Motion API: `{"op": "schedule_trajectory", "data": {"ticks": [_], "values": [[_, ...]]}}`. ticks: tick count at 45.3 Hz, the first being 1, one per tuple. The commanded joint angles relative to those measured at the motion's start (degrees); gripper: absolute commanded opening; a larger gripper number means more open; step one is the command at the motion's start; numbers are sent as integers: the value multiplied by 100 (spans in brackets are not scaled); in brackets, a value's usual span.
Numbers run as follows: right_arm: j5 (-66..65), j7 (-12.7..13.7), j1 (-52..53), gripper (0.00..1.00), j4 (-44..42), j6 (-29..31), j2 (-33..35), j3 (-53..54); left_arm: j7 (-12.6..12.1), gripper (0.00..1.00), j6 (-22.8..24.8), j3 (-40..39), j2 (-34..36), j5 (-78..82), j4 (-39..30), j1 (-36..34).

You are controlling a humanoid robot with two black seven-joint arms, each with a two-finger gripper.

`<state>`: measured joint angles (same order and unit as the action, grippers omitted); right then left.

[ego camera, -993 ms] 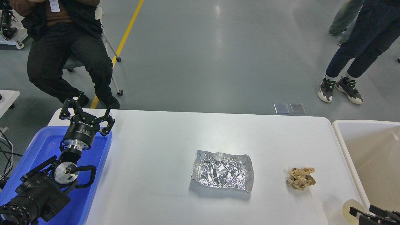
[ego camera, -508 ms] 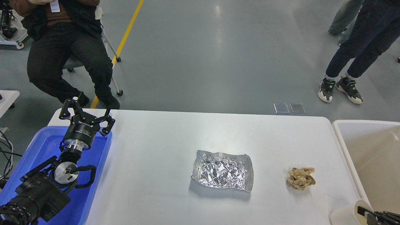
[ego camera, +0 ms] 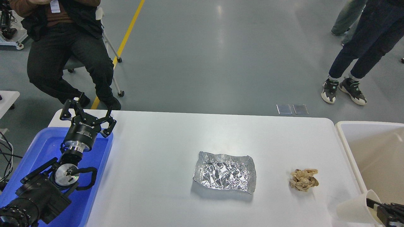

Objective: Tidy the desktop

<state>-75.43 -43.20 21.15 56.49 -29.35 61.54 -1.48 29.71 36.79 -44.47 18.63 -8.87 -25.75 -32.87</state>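
— Since your right gripper (ego camera: 372,204) sits cut off at the bottom right corner, can you tell what it's doing?

— It looks clenched on the rim of a paper cup (ego camera: 355,207), tipped on its side, probably bound for the beige tub (ego camera: 347,148) just beside it. Your fingers are mostly out of view.

— And the desktop (ego camera: 157,164)?

— It fills the middle of your view, carrying a crumpled paper wad (ego camera: 303,179) and a foil tray (ego camera: 224,171), well apart from both grippers.

— Left side?

— Your left gripper (ego camera: 87,114) hangs released and empty over the blue bin (ego camera: 38,148). The bin's inside is mostly hidden by your arm.

smooth white desktop (ego camera: 157,151), crinkled shiny foil (ego camera: 224,172)
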Motion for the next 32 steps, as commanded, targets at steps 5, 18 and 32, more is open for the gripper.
{"op": "schedule_trajectory", "data": {"ticks": [5, 18, 32], "values": [[363, -180, 635, 0, 1117, 544, 1526, 16, 0, 100, 12, 0, 0, -1, 0, 0], [521, -180, 1673, 0, 2446, 1967, 3531, 464, 0, 100, 12, 0, 0, -1, 0, 0], [1136, -180, 1840, 0, 2060, 3419, 3822, 1361, 0, 100, 12, 0, 0, -1, 0, 0]]}}
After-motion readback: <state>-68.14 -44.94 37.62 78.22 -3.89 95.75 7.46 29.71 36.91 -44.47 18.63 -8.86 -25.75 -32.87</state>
